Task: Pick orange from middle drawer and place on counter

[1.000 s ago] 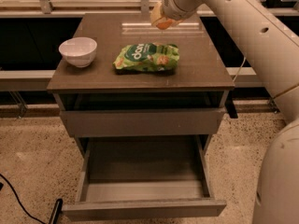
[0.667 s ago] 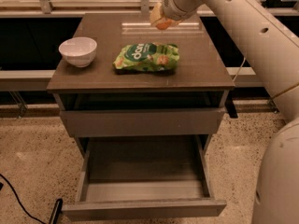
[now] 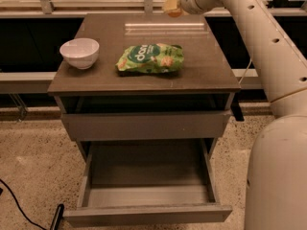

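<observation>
My gripper (image 3: 171, 6) is at the top of the camera view, above the far edge of the counter (image 3: 144, 75). It is shut on a small round orange-tan thing, the orange (image 3: 171, 8), held in the air above the slab. The middle drawer (image 3: 146, 213) is pulled far out at the bottom of the cabinet, and its grey floor is bare. The white arm reaches in from the right.
A white bowl (image 3: 79, 52) stands on the counter's left side. A green snack bag (image 3: 150, 58) lies in its middle. The top drawer (image 3: 144, 125) sits slightly out under the slab. A black cable (image 3: 19, 207) lies on the speckled floor at the left.
The gripper with the orange has moved a little farther back over the counter. Bowl, bag and drawers have not moved.
</observation>
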Motion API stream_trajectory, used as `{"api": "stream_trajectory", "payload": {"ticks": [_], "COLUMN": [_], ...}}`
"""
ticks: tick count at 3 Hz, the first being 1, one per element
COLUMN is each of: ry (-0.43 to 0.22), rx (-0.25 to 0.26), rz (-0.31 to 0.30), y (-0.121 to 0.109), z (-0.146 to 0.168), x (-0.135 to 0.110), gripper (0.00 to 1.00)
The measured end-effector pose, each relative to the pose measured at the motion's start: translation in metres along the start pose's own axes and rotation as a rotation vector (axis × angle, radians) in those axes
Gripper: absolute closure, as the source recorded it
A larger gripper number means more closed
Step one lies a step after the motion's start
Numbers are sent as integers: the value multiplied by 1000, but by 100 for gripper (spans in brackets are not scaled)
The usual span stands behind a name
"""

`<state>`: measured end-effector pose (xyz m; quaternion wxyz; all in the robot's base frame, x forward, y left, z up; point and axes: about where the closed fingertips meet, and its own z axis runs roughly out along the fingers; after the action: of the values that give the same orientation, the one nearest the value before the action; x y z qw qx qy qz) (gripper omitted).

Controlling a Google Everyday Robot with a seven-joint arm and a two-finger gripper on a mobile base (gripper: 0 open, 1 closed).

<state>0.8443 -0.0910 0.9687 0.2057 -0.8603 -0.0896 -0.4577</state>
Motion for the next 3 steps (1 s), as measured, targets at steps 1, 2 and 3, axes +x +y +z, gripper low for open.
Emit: {"api": "stream_trajectory", "payload": {"ticks": [1, 2, 3], "ry": [32, 0, -37], "rx": [36, 23, -29], "rz": [57, 90, 109], "y": [18, 33, 53], "z": [8, 17, 27], "x": [12, 9, -1], "gripper": [100, 100, 100]}}
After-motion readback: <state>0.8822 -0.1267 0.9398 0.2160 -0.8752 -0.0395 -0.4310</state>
